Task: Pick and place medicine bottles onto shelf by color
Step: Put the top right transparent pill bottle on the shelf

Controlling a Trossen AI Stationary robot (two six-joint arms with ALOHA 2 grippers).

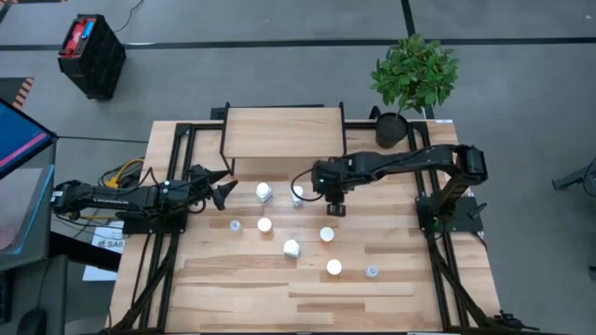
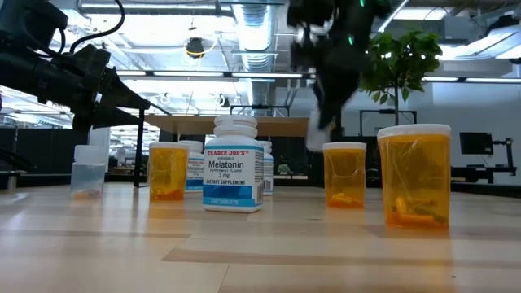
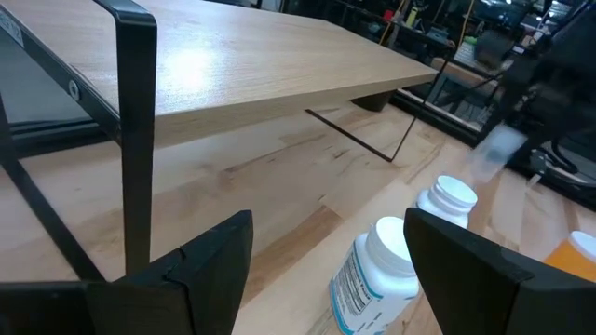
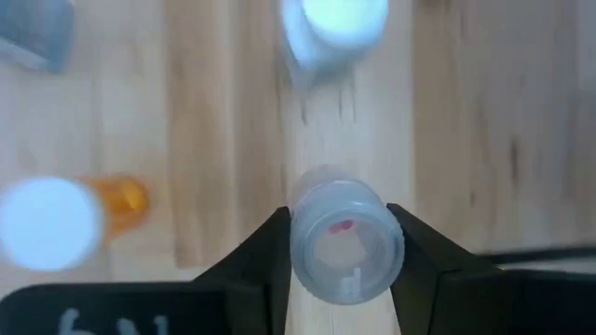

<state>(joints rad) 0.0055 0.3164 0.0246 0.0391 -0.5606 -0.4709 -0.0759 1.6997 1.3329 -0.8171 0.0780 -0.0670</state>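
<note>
A clear bottle (image 4: 346,241) is pinched between the fingers of the right tool (image 1: 334,207), which is held above the counter (image 1: 410,279) just in front of the shelf (image 1: 283,131), near its right front leg. In the low view the clear bottle (image 2: 320,132) is seen lifted off the counter, under the dark right arm. The left tool (image 1: 220,185) is held at the left front corner of the shelf with its fingers (image 3: 207,259) spread and nothing between them; in the left wrist view the shelf board (image 3: 233,65) is seen ahead and a white bottle (image 3: 372,274) lies just beyond the fingertips.

The other bottles are left standing on the counter in front of the shelf. A white bottle (image 1: 264,193) is set close to the shelf's front edge, with another small bottle (image 1: 297,197) beside it. Orange bottles with white caps are spread further forward (image 1: 264,224) (image 1: 327,234) (image 1: 333,268), and a labelled white bottle (image 1: 291,247) stands among them. A clear bottle (image 1: 236,224) is placed toward the left and another (image 1: 372,272) toward the right front. No bottle is seen on the shelf board. A potted plant (image 1: 413,79) stands at the counter's right rear corner.
</note>
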